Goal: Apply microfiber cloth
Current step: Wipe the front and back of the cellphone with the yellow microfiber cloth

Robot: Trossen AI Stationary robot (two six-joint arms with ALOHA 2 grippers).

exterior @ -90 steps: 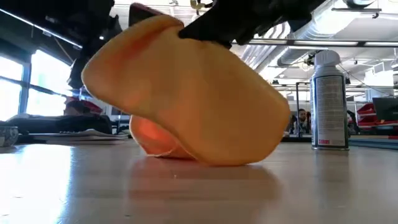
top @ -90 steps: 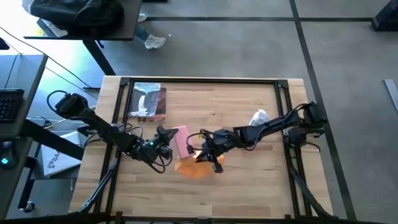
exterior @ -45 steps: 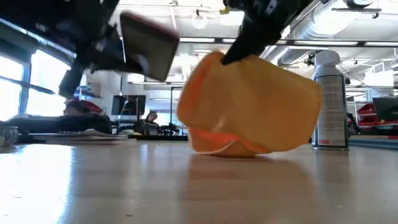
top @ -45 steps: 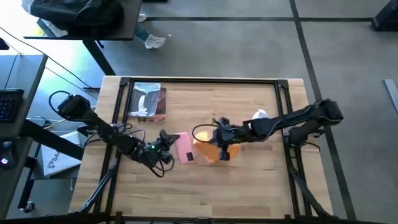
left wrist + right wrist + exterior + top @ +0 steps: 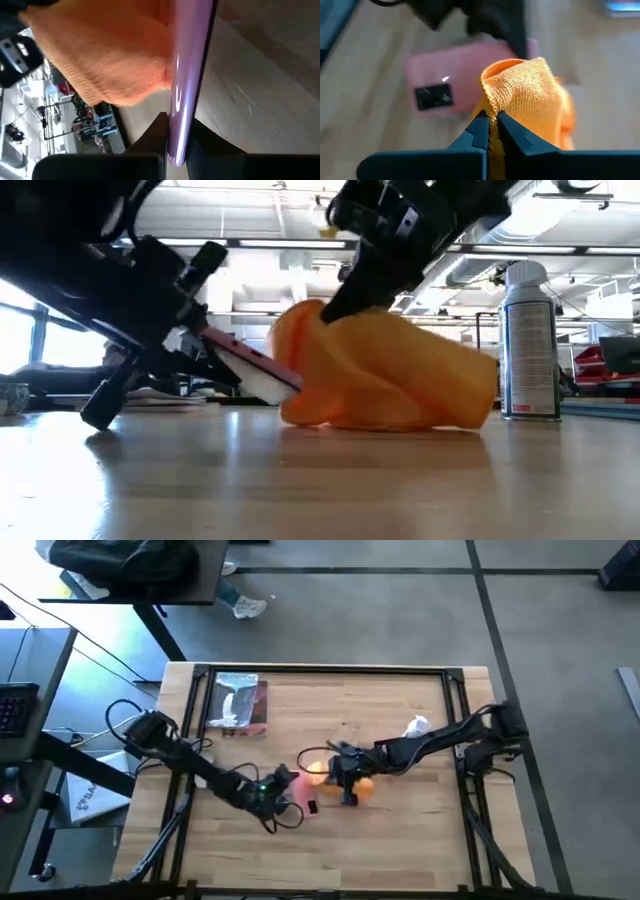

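My right jaws clamped on microfiber cloth (image 5: 385, 375), cloth resting on surface (image 5: 320, 480), my left jaws clamped on pink phone (image 5: 250, 365) touching cloth.

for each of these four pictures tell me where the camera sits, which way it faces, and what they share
High view: above the table, looking straight down; both arms show.
Low view: at tabletop height, looking level; both arms drop in.
Left wrist view: on the left arm; left gripper clamps the phone.
Right wrist view: on the right arm; right gripper pinches the microfiber cloth.
All four share the cloth.
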